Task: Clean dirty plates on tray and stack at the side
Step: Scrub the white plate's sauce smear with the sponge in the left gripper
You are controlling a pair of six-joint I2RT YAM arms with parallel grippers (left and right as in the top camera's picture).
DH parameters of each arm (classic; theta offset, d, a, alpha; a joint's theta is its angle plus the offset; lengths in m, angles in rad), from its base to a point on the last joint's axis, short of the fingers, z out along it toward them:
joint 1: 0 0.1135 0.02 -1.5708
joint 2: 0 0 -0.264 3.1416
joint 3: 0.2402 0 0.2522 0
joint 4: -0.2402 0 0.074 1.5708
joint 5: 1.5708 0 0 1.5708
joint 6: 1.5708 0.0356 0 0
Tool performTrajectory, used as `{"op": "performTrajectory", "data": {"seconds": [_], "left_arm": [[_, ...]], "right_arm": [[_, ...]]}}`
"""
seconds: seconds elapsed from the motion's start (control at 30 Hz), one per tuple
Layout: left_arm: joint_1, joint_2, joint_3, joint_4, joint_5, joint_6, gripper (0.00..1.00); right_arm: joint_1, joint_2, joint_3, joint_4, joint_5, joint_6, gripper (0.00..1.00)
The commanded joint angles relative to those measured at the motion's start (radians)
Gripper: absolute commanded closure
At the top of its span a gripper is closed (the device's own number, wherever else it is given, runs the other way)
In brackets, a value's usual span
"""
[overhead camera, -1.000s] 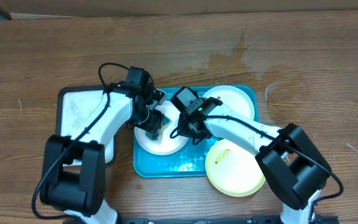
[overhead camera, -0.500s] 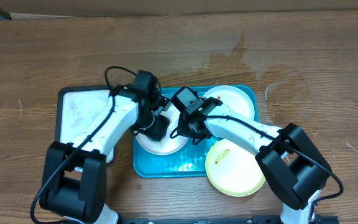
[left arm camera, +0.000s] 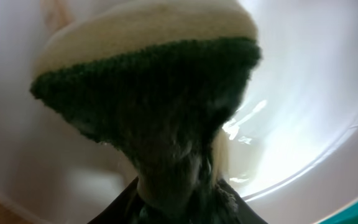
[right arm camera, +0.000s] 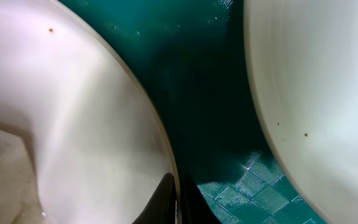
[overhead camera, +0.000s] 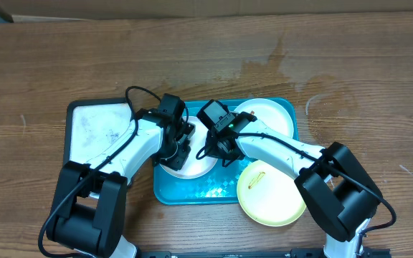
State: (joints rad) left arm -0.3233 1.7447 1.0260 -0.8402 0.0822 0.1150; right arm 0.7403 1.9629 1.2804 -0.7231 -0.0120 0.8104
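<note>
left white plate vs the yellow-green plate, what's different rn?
Colour: the left white plate is white, the yellow-green plate pale yellow-green.
Place: the white one lies inside the tray; the yellow-green one overhangs its rim onto the table.
Contact: the left gripper presses a sponge on the white one and the right gripper pinches its rim; the yellow-green one is untouched.
Both are round.

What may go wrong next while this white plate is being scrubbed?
The right tool pinches only the thin rim of the round white plate; pressure from the green-and-cream sponge in the left tool might pull it loose. The pale yellow-green round plate overhangs the rim of the turquoise plastic tray, so a swinging arm might knock it off.
</note>
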Motion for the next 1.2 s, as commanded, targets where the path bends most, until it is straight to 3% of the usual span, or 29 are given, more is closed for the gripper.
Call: {"op": "performTrajectory", "data": {"seconds": [0.0,0.17,0.7,1.17], "left_arm": [[-0.003,-0.015,-0.009,-0.028,-0.177,-0.099,0.69],[-0.003,-0.015,-0.010,-0.014,-0.223,-0.139,0.68],[-0.004,-0.015,-0.080,0.168,-0.186,-0.137,0.70],[-0.004,-0.015,-0.140,0.351,-0.189,-0.137,0.77]], "right_arm": [[0.004,0.017,0.003,-0.010,0.018,-0.015,0.96],[0.004,0.017,0.003,-0.011,0.018,-0.015,0.96],[0.004,0.017,0.003,-0.013,0.017,-0.015,0.96],[0.004,0.017,0.003,-0.013,0.017,-0.015,0.96]]}}
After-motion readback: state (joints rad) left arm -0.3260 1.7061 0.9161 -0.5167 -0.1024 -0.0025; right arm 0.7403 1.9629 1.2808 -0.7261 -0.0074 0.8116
